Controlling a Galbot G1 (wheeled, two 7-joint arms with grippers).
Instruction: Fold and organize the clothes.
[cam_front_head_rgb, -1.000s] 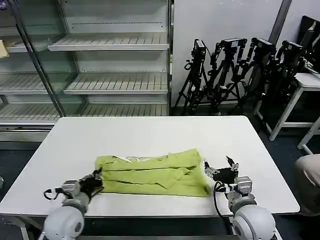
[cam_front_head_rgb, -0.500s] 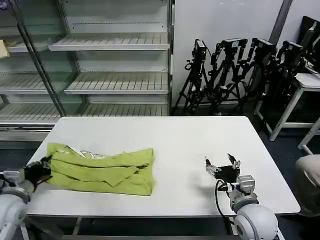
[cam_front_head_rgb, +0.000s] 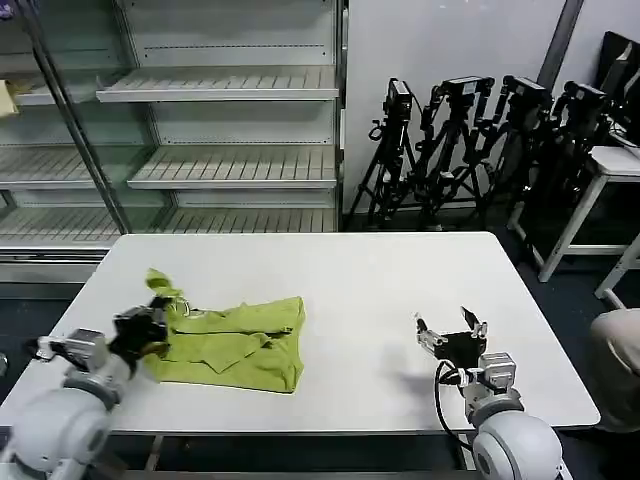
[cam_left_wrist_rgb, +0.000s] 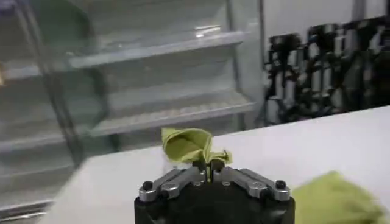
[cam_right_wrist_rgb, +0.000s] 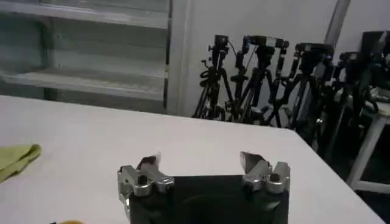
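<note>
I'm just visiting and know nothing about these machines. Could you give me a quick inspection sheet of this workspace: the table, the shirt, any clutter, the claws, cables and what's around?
Surface: white table, bare apart from the shirt.
Job's things: lime green shirt, bunched on the table's left half, one end lifted.
Clutter: nothing seen.
Grippers: left claw shut on the shirt's left end, a tuft of fabric poking up between its fingers; right claw open, holding nothing, over the table's right side.
Cables: a black cable loops behind the right claw.
Surroundings: bare shelving behind the table, camera tripods against the wall, another white table at far right.
</note>
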